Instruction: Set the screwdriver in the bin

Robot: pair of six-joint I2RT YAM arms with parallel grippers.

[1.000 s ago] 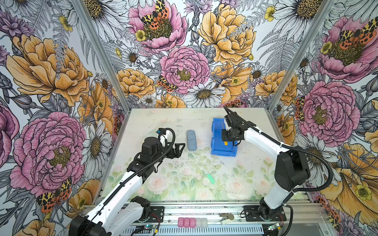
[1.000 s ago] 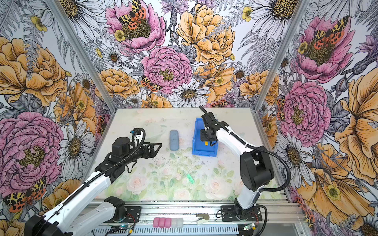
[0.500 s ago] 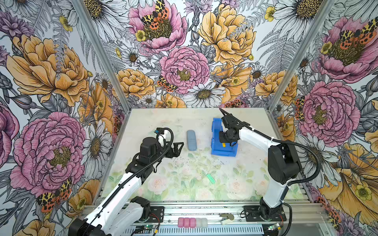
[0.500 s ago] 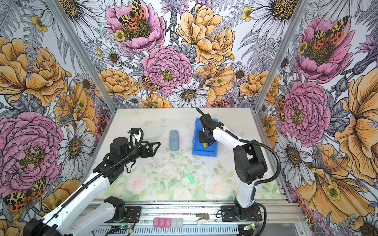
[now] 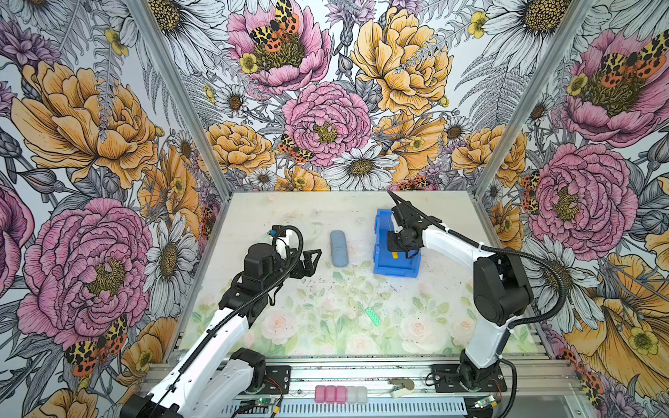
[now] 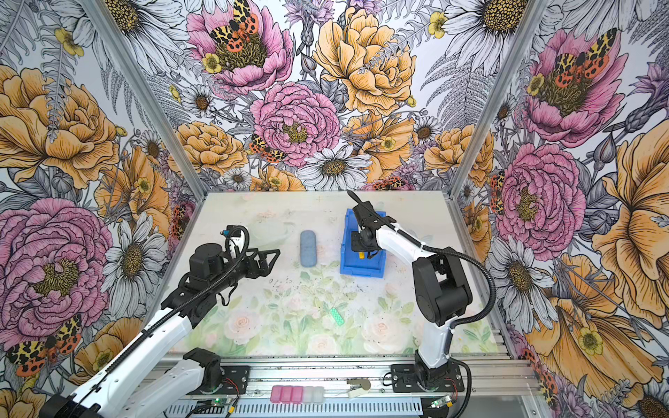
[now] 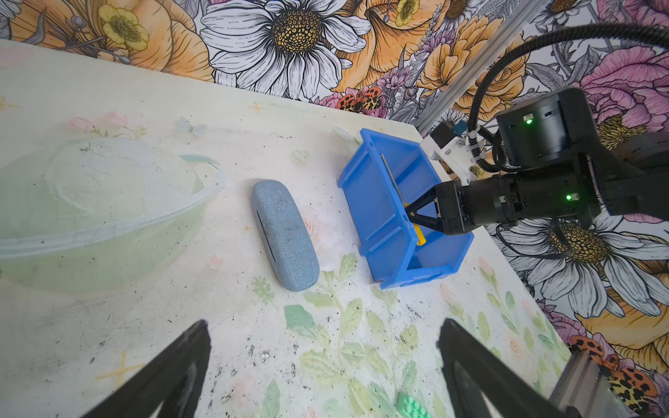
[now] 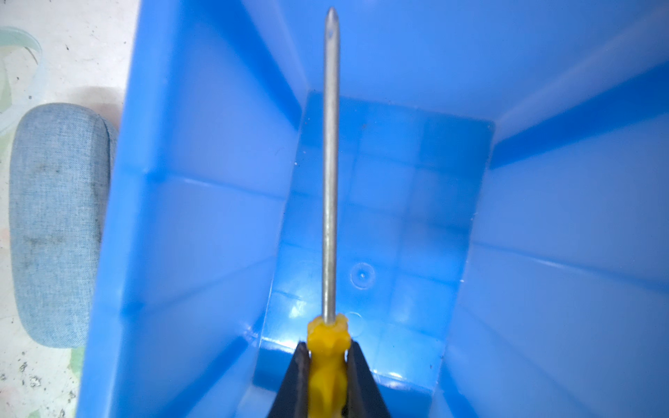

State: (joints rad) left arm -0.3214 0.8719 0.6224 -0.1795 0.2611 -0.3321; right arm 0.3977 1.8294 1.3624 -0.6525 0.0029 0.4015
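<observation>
We saw a grey-blue oblong case (image 5: 339,248) lying on the table (image 5: 275,206), its long side running from near to far. A small green perforated strip (image 5: 373,316) lay nearer and a little to the right, well apart from it. Left of the case was a clear plastic bowl (image 7: 108,202).

Reaching far forward with right arm (image 5: 449,246), right gripper (image 8: 327,358) pinched tight. Hovering with left gripper (image 7: 324,322) spread wide, left arm (image 5: 224,325) bent.

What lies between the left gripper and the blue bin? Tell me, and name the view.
The grey-blue case lies between the left gripper and the bin, touching neither; both top views show it.
</observation>
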